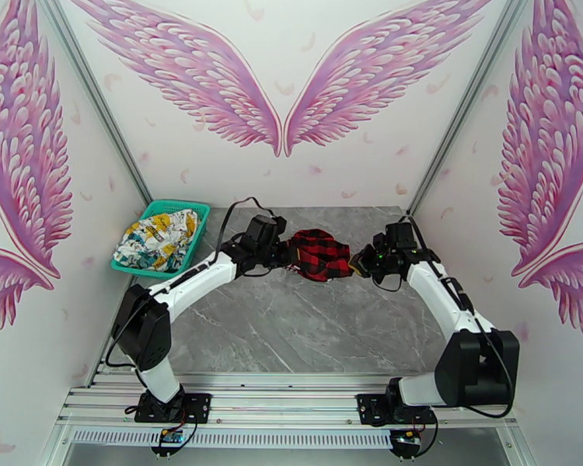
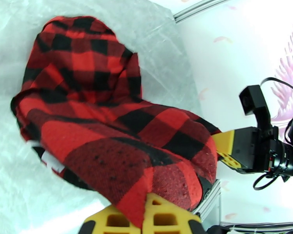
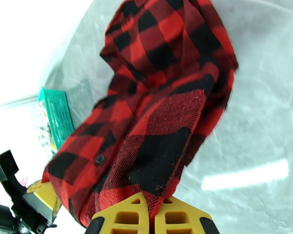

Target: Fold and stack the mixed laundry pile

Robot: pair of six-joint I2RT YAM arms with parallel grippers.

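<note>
Plaid garment (image 1: 317,254) hangs bunched, R of teal basket (image 1: 175,202) | L gripper (image 2: 146,209) & R gripper (image 3: 150,205) both pinch its ends | spread evenly, then lay flat before you fold | printed garment (image 1: 158,238) waits in basket

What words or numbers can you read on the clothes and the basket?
No text can be read anywhere.
plaid garment: its white patch shows no legible letters.
white printed garment in the teal basket: cartoon print too small to read.
</note>
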